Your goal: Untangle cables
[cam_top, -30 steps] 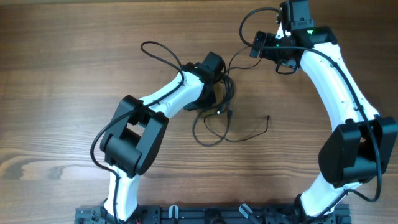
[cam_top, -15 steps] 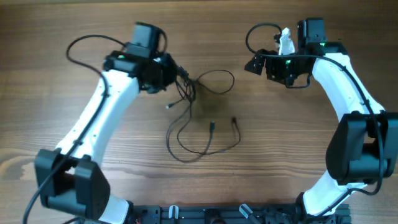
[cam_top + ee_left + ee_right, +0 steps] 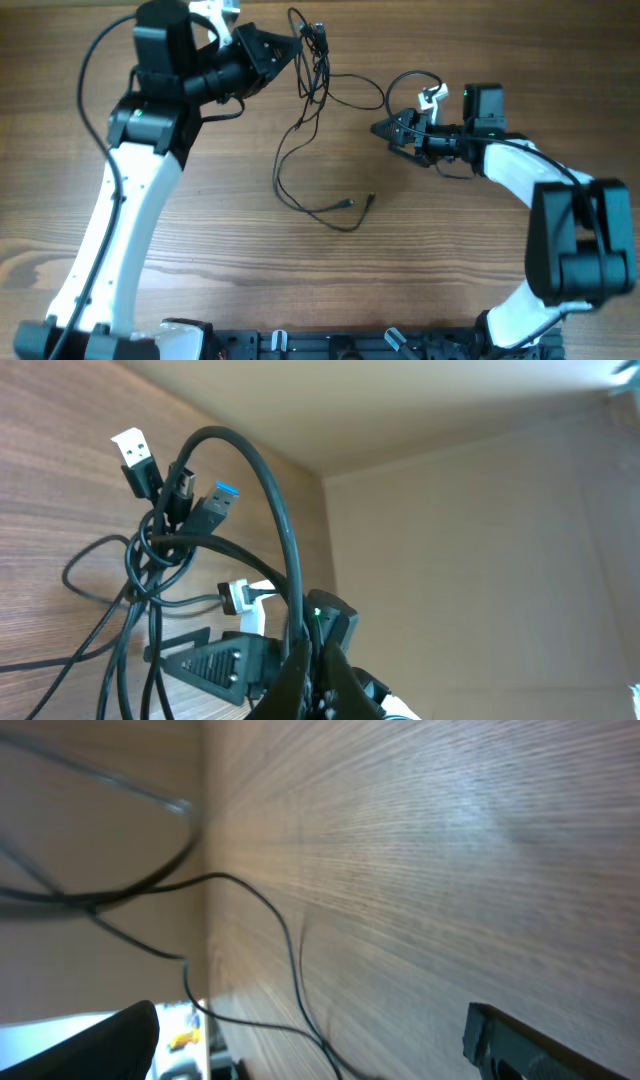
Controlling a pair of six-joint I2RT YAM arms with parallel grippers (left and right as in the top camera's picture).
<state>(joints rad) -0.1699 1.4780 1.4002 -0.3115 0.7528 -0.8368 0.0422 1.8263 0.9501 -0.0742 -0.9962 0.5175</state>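
Right wrist: thin black flexible cables (image 3: 110, 892) blurred upper left, right pincer (image 3: 320, 1055) fingers cropped at bottom. Left wrist: left pincer (image 3: 306, 688) tips cropped, grip unclear.

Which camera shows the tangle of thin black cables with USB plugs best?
Left wrist: the tangle of thin black cables is close up, plugs and crossings distinct. Overhead shows it small at the left gripper, loops trailing onto the wooden table. Right wrist shows only blurred loose strands.
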